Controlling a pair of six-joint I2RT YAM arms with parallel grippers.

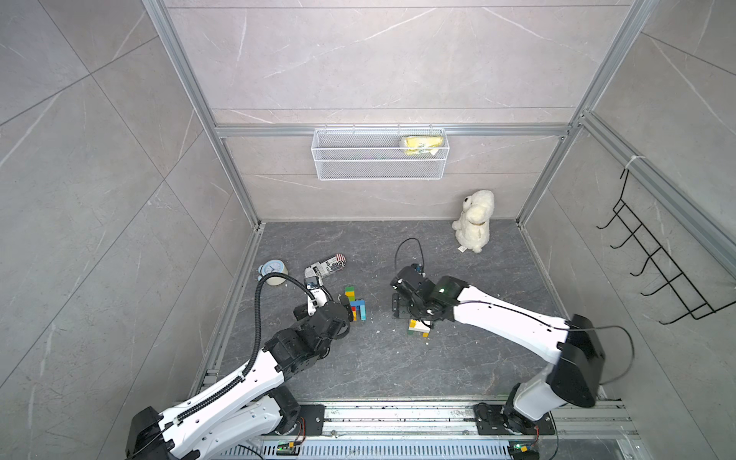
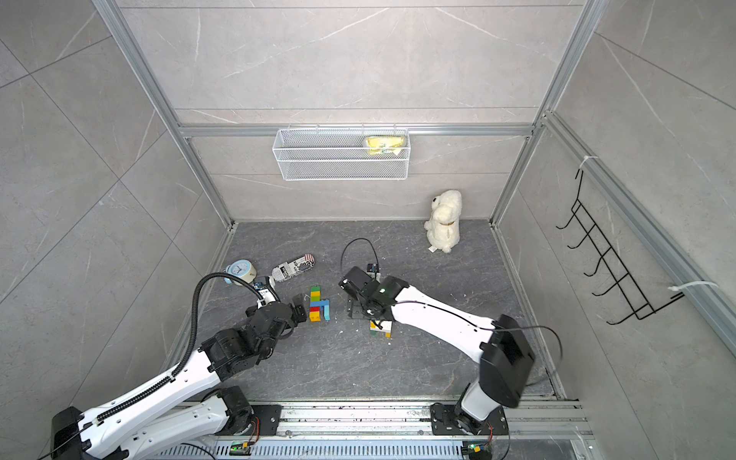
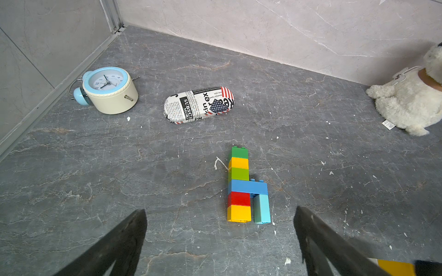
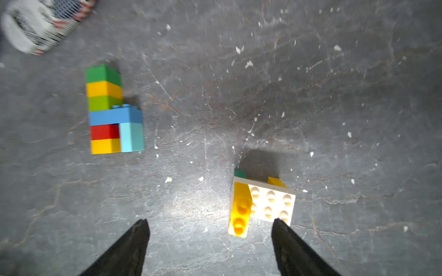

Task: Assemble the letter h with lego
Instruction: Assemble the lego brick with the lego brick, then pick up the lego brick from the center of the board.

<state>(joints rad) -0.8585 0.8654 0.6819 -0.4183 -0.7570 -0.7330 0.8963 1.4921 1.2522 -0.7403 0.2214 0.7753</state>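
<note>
Left claw (image 3: 220,211): spread wide, empty; just short of lego column (image 3: 246,186)
Right claw (image 4: 209,221): parted, gripping nothing; near white brick (image 4: 272,203) carrying yellow brick (image 4: 240,210)
Bench (image 3: 95,191): lego column lying flat; left of the white brick

The lego (image 3: 247,186) is showing smooth, slightly glossy plastic. The floor (image 3: 95,179) is looking matt, veined like stone. The plush (image 3: 406,105) is looking fluffy cloth, the basket (image 1: 378,163) white metal mesh.
</note>
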